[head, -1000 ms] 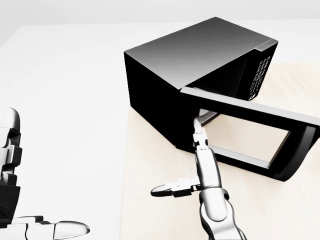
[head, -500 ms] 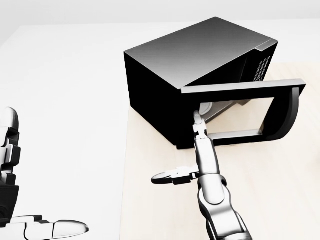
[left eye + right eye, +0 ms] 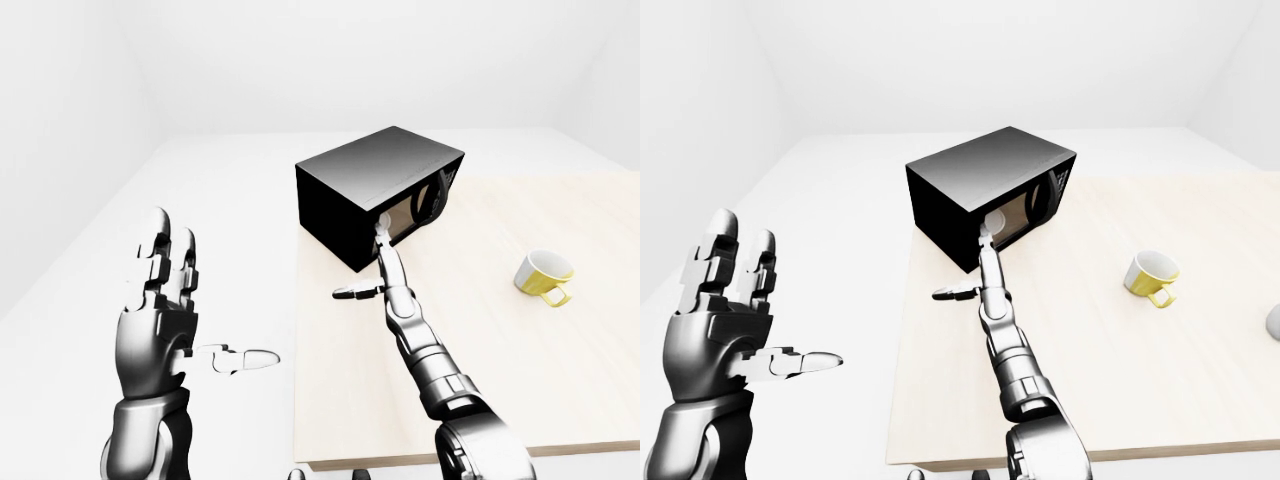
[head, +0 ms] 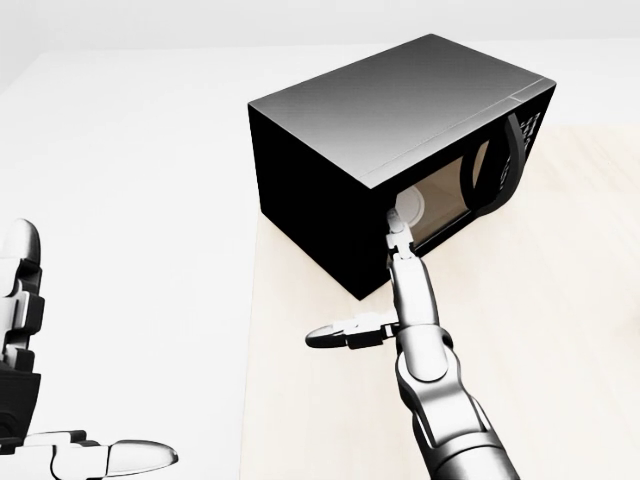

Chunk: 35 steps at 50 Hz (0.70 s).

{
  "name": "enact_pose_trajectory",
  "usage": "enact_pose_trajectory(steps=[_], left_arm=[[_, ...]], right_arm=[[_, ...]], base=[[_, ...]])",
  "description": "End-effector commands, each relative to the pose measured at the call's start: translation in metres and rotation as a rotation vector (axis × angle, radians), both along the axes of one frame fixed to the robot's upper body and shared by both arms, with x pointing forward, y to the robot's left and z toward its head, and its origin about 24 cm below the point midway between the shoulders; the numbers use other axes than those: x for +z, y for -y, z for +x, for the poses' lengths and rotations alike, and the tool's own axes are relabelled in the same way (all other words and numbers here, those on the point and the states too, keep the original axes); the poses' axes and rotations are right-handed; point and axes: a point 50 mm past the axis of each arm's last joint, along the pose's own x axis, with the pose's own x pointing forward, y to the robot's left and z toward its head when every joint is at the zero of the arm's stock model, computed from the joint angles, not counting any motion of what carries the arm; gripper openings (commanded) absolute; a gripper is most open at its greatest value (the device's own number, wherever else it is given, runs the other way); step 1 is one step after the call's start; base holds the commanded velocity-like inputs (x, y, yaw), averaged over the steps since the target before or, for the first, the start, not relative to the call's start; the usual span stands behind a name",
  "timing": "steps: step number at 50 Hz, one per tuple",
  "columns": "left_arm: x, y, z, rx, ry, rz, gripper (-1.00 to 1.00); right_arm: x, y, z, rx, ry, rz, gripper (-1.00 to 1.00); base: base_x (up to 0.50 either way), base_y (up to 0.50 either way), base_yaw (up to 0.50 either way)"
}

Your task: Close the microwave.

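Microwave (image 4: pixel 400 130) on desk (image 4: pixel 560 330), door shut. Right hand (image 4: pixel 405 285) spread, fingertips (image 4: pixel 397 222) at door's 9 o'clock edge. Left hand (image 3: pixel 160 320) spread, off desk.

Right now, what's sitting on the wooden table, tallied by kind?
Microwave: 1, black, door looks shut or nearly so
Mug: 1, yellow, standing upright
Unidentified grey object: 1, cut off at the right-eye view's right edge
Total: 3
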Motion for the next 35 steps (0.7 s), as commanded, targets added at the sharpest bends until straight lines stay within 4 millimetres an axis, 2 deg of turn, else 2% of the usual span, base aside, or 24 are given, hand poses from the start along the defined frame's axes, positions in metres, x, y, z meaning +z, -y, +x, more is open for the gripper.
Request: enact_pose_trajectory(steps=[1,15,19,30,35], left_arm=[[0.003,0.0,-0.001,0.001,0.013,0.002,1.0],[0.003,0.0,0.001,0.002,0.014,0.003,1.0],[0.0,0.0,0.003,0.001,0.0,0.003,1.0],[0.005,-0.003,0.002,0.011,0.026,0.003,1.0],[0.003,-0.002,0.002,0.008,0.017,0.005,1.0]], right_arm=[[0.029,-0.001,0.022,-0.014,0.06,0.005,1.0],[0.04,0.002,0.02,-0.007,0.122,0.023,1.0],[0.064,0.005,0.004,0.015,0.273,0.046,1.0],[0.09,0.014,-0.058,0.02,0.391,0.0,1.0],[0.103,0.021,-0.076,0.014,0.462,-0.001,1.0]], base=[[0.0,0.0,0.0],[0.01,0.0,0.0],[0.0,0.0,0.0],[0.0,0.0,0.0],[0.0,0.0,0.0]])
